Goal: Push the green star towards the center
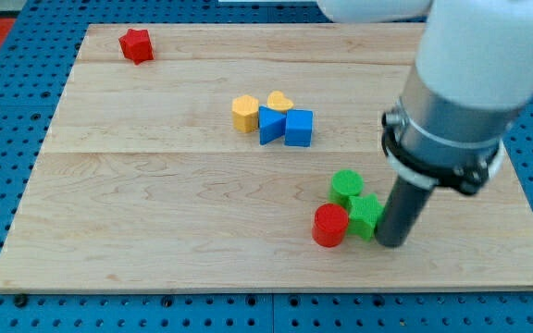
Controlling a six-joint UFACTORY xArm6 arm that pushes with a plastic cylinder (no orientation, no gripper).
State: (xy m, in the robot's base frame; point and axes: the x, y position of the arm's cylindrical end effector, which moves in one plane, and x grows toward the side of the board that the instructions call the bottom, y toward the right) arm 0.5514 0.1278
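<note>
The green star (365, 215) lies on the wooden board (155, 185) at the view's lower right, between a red cylinder (330, 226) on its left and my rod on its right. A green cylinder (346, 185) sits just above it, touching or nearly so. My tip (392, 242) rests on the board right against the star's right side. The arm's large grey and white body fills the view's upper right.
A cluster sits near the board's middle: a yellow hexagon (244, 113), a yellow heart (279, 100), a blue triangle (270, 125) and a blue cube (299, 128). A red star (136, 44) lies at the view's top left. Blue pegboard surrounds the board.
</note>
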